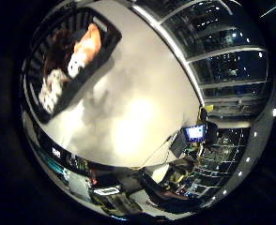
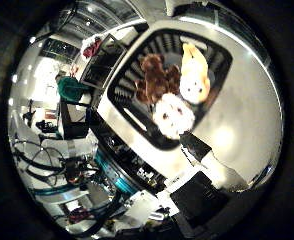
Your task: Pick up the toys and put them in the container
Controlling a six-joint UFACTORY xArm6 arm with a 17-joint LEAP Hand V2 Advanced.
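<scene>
All three toys sit in the bin (image 2: pixel 222 55): a brown toy (image 2: pixel 154 77), an orange toy (image 2: pixel 194 75) and a white toy (image 2: pixel 173 116), bunched together and touching. I see nothing loose on the table (image 1: pixel 142 108) around it, so the job looks close to done.

The risk I'd watch is the hand (image 2: pixel 207 155) dropping back toward the bin and catching a rim or dragging the white toy, which lies nearest it, back out. Only a small part of the hand shows, so I cannot tell whether its fingers are straight or curled; nothing appears held.

The bin lies off to one side of the palm, not directly under it, with bare table beneath.
</scene>
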